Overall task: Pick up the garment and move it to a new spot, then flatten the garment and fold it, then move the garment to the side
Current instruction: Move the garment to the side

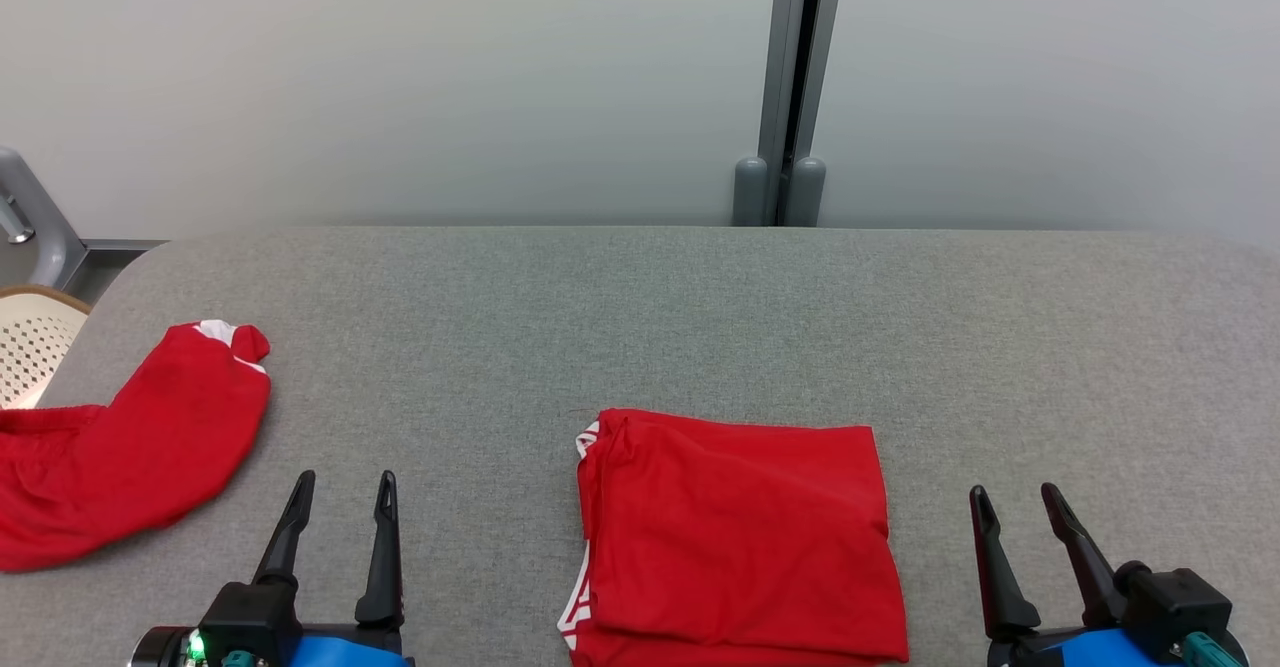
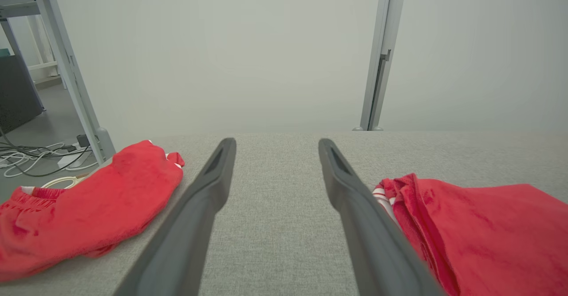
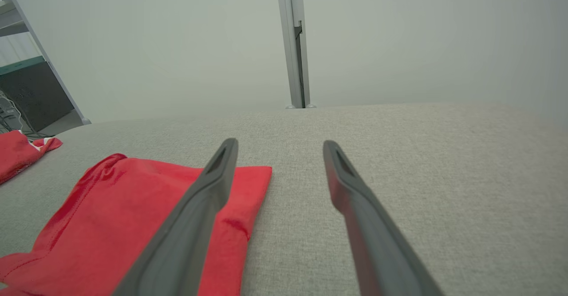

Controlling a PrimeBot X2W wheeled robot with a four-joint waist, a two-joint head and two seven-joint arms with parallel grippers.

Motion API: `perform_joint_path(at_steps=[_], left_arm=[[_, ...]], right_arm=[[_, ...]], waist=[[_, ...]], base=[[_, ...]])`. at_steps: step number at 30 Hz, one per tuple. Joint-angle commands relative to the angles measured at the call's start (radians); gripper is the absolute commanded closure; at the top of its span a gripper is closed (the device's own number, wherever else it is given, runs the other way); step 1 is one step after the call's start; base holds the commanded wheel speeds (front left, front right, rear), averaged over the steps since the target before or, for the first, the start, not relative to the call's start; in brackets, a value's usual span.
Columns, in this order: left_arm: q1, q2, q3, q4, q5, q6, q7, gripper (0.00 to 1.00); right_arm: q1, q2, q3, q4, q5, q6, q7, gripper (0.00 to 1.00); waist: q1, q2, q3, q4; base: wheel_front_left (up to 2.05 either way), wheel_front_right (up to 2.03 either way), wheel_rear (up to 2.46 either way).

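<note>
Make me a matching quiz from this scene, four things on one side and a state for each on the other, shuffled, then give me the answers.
Column one:
1. garment in the middle
2. garment on the left
3. grey post
4. left gripper

Column two:
A. open and holding nothing
B. folded flat
C. rumpled, at the edge of the table
D. upright, behind the table's far edge

Pairs: 1-B, 2-C, 3-D, 4-A
</note>
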Motion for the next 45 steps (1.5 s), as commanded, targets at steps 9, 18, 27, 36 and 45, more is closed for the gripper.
perform_joint_path(at_steps=[9,18,27,36,45], left_arm=[[0.012,0.002,0.004,0.004,0.001,0.004,-0.005,0.00],[0.005,0.002,0.005,0.005,0.000,0.006,-0.005,0.00],[-0.024,0.004,-0.004,0.013,-0.004,0.004,-0.005,0.00],[-0.048,0.003,-0.007,0.007,-0.006,0.002,-0.005,0.00],[-0.072,0.000,-0.003,0.006,-0.015,0.001,-0.004,0.00]], right_arm=[[0.007,0.001,0.002,0.005,0.008,0.000,-0.003,0.00],[-0.023,0.002,0.013,0.009,0.009,0.000,-0.003,0.00],[-0.168,0.001,0.069,0.066,-0.028,0.000,0.002,0.00],[-0.257,0.001,0.077,0.255,-0.029,0.000,0.013,0.00],[-0.298,0.001,0.075,0.442,-0.004,0.000,0.003,0.00]], waist=[[0.0001,-0.0001,0.002,0.002],[0.0001,-0.0001,0.008,0.005],[0.0001,-0.0001,0.023,0.024],[0.0001,-0.0001,0.062,0.067],[0.0001,-0.0001,0.107,0.080]], base=[[0.00,0.00,0.00],[0.00,0.00,0.00],[0.00,0.00,0.00],[0.00,0.00,0.00],[0.00,0.00,0.00]])
